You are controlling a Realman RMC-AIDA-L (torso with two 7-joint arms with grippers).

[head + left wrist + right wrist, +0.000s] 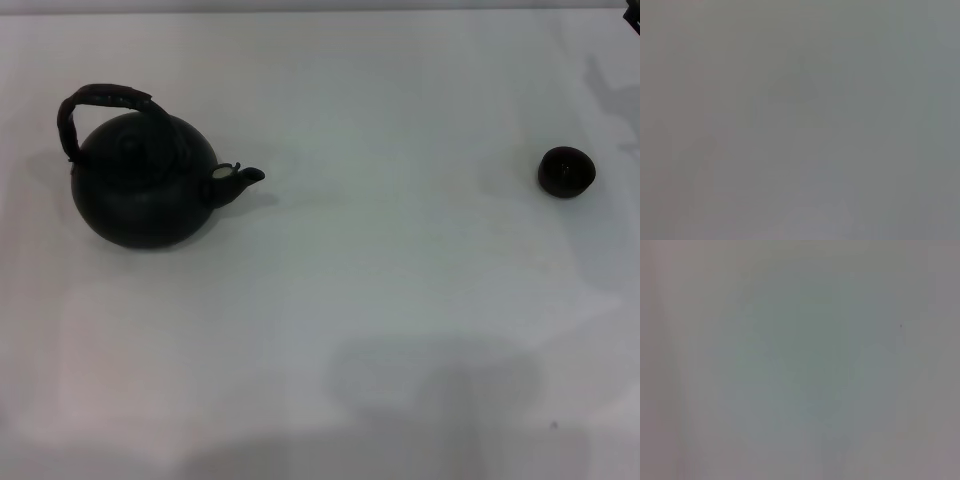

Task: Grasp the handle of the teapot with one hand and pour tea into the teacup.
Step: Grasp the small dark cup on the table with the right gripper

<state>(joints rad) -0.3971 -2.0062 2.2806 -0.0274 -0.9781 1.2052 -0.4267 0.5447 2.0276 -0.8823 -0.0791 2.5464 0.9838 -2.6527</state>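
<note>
Both wrist views give you only a blank grey-white blur, with neither gripper nor any object to make out. In the head view, a dark shape (630, 22) is cut off at the top right corner and cannot be identified. The inside of the teacup (566, 171) is too dark to tell whether it holds anything.

Body barely shows — dark sliver (634, 20) at right edge, detail unreadable.
</note>
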